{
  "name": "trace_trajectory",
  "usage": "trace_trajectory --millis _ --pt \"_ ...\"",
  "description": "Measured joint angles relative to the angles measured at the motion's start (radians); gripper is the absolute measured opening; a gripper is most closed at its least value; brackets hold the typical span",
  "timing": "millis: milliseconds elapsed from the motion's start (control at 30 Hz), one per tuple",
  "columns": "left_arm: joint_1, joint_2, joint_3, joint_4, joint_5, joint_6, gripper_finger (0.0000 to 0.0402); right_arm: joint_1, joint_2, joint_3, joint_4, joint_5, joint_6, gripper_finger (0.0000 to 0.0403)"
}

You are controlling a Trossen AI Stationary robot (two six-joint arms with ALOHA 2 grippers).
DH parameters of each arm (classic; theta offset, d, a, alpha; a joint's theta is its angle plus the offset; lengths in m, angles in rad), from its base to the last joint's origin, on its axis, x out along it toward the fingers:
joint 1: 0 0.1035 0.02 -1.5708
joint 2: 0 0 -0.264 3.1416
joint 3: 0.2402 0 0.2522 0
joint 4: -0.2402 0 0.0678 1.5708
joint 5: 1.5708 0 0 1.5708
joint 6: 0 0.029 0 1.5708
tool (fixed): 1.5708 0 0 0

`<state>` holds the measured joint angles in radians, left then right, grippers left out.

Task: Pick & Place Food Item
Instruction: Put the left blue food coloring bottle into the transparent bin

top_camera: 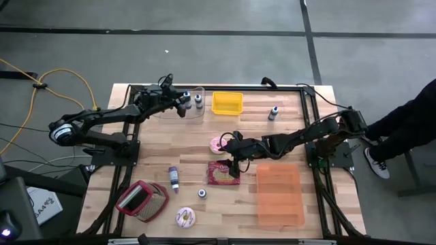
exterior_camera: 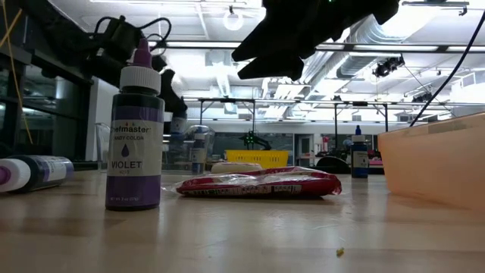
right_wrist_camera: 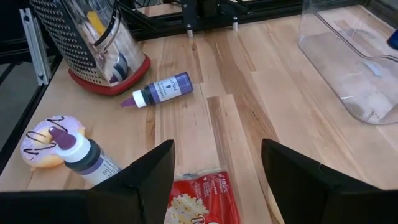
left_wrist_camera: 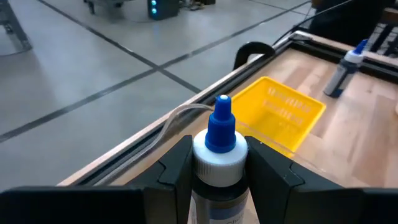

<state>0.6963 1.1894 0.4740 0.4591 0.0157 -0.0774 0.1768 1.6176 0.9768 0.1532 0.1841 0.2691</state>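
Observation:
A red snack bag lies flat on the table's middle, also low in the right wrist view as the bag. My right gripper hangs open well above the bag's far edge, its fingers apart and touching nothing. A pink donut lies beyond it, and another donut lies near the front edge. At the far left, my left gripper is over a clear container, shut on a blue-capped bottle. My left gripper pinches the bottle's white collar, just under the blue nozzle, between its two fingers. One finger is on each side and the bottle stands upright between them. The picture's lower edge cuts off the bottle's body, so what it stands on is hidden.
A yellow tray stands at the far middle and an orange bin at the near right. A violet bottle lies on its side and a small one stands upright. A red-framed grater lies at the near left. Bottles stand at the back.

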Motion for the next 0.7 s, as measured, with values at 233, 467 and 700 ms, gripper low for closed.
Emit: trace_trajectory --millis 233,467,700 --pt "-0.033 0.135 -0.001 0.107 -0.097 -0.007 0.0115 0.001 0.0 0.0 0.0 0.0 0.009 0.0227" --pt "-0.061 0.227 -0.001 0.201 -0.19 -0.015 0.0115 0.006 0.0 0.0 0.0 0.0 0.019 0.0226" --pt "-0.071 0.297 -0.001 0.239 -0.231 -0.029 0.0115 0.007 0.0 0.0 -0.001 -0.002 0.019 0.0227"
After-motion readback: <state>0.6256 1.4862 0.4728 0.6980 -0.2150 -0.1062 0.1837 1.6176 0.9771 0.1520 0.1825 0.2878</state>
